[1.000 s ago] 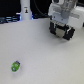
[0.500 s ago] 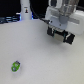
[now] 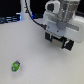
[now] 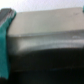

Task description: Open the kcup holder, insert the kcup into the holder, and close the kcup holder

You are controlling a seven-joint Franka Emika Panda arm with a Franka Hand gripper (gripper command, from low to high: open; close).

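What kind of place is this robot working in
Probably a lab or test bench rather than a home kitchen. A robot arm with its gripper hangs over a plain white table, bare except for one small green kcup, and dark cables trail at the back.

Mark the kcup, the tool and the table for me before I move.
kcup (image 3: 16, 65), exterior view, middle of the green pod body.
tool (image 3: 61, 42), exterior view, midway between its dark fingertips.
table (image 3: 45, 67), exterior view, bare white surface toward the exterior view's right of the pod.
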